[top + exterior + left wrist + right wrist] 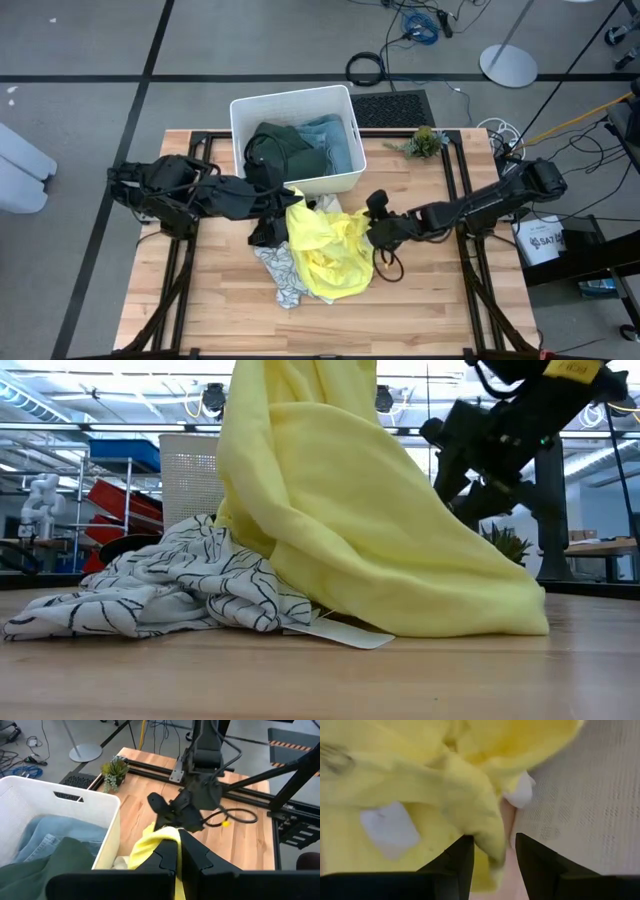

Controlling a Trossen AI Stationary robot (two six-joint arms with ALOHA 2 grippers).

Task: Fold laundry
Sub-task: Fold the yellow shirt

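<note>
Your left gripper is clamped on the top of the yellow garment, just in front of the white bin; your right gripper is part open over a fold at that garment's far side; the patterned white cloth lies beneath it; green and blue garments sit inside the bin.

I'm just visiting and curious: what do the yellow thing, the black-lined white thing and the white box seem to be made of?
Yellow garment: soft matte cloth, probably knit; it drapes in loose folds.
Patterned garment: thin white fabric printed with black lines, crumpled.
Bin: likely rigid white plastic, given its smooth walls with a perforated grid and a cut handle slot.
</note>
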